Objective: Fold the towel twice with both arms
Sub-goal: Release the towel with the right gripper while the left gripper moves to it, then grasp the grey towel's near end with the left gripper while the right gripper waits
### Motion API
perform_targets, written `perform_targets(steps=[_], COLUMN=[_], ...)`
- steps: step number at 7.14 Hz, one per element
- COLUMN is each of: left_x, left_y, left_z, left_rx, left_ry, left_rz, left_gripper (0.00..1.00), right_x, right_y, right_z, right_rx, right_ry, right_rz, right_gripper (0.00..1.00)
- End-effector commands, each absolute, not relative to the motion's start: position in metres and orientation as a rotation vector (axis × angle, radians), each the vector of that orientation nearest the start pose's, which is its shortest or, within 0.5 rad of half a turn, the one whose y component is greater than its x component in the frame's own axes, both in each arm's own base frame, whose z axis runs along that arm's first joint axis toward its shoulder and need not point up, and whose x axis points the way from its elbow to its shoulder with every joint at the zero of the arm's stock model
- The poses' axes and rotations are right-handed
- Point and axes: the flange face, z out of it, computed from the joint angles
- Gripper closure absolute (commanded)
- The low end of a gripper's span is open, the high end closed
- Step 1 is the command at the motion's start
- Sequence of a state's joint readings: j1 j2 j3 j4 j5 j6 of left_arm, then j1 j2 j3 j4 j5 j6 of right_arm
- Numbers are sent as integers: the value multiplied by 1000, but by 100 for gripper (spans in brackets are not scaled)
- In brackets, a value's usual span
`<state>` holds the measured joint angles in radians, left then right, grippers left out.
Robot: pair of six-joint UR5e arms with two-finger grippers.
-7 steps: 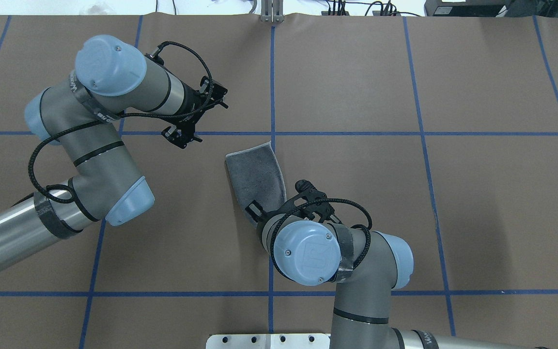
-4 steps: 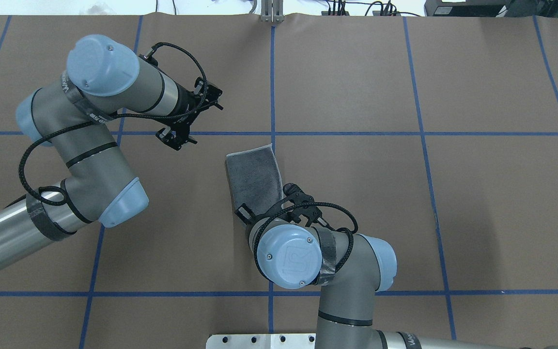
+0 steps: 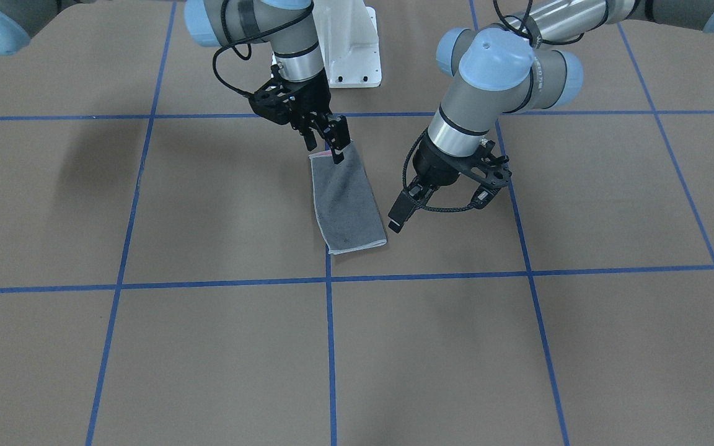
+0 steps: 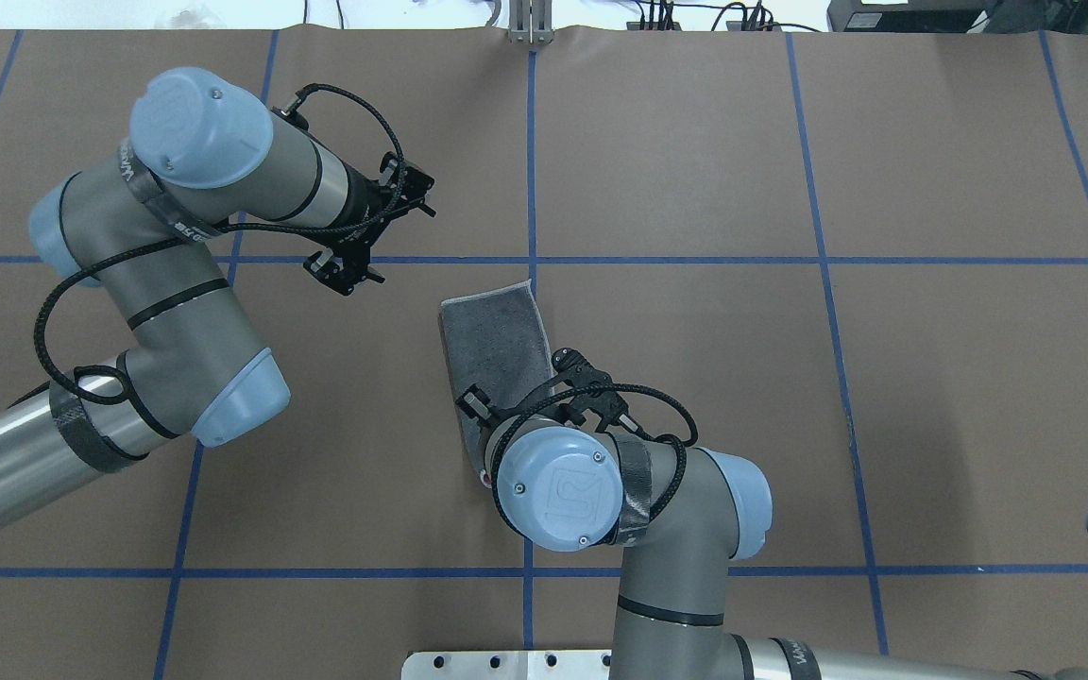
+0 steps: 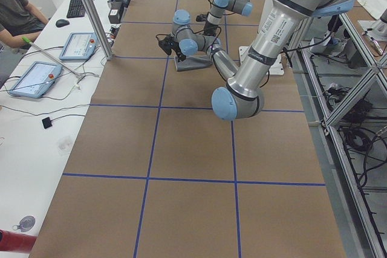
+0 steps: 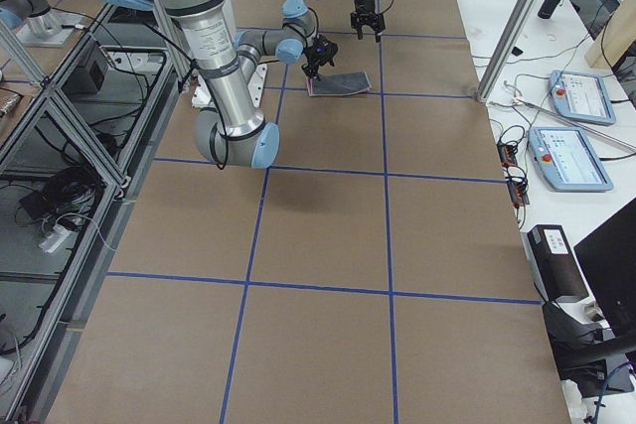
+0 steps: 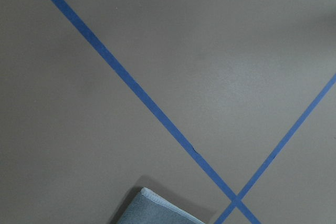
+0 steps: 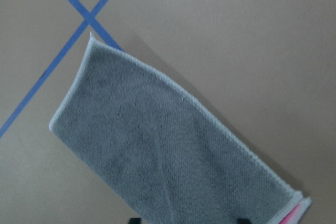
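The towel (image 4: 497, 340) lies folded into a narrow strip, dark grey face up, just left of the table's centre line. It also shows in the front view (image 3: 348, 201) and the right wrist view (image 8: 157, 140), where a pink sliver (image 8: 294, 214) peeks out at its near end. My right gripper (image 3: 326, 145) stands over that near end, jaws apart, with the two fingertips (image 8: 135, 220) just showing. My left gripper (image 3: 436, 212) is open and empty, hovering beside the towel's far end; the left wrist view shows only one towel corner (image 7: 157, 211).
The white pedestal base (image 3: 351, 43) stands at the robot's edge of the table. Blue tape lines (image 4: 532, 161) grid the brown table cover. A person and tablets (image 5: 33, 80) are beside the table's far long edge.
My right arm has shifted left and slightly away from the robot, and the towel's near end, which curved right and was raised, now lies straighter. My left arm has drawn back a little left.
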<state>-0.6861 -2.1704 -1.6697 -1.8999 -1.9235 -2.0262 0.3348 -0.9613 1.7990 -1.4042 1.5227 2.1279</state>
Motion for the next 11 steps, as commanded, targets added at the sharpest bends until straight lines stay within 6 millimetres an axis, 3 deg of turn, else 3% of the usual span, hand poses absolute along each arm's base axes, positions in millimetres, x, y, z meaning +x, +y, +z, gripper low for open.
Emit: perform_targets(steps=[1, 3, 5, 7, 11], left_x=[498, 534, 556, 564, 583], left_y=[-449, -384, -351, -340, -309], left_z=[218, 245, 246, 242, 241], left_rx=[-180, -162, -210, -235, -276], left_ry=[1080, 1042, 1033, 1036, 1023], left_rz=[-806, -820, -836, -860, -837], left_gripper=[0, 4, 12, 30, 40], right_x=[-513, -492, -488, -485, -484], right_y=[-391, -415, -419, -422, -421], right_z=[210, 212, 212, 213, 218], right_rx=[-55, -61, -57, -57, -57], right_ry=[-1010, -1009, -1011, -1009, -1001], right_rz=[803, 791, 795, 800, 802], right_gripper=[0, 0, 0, 0, 0])
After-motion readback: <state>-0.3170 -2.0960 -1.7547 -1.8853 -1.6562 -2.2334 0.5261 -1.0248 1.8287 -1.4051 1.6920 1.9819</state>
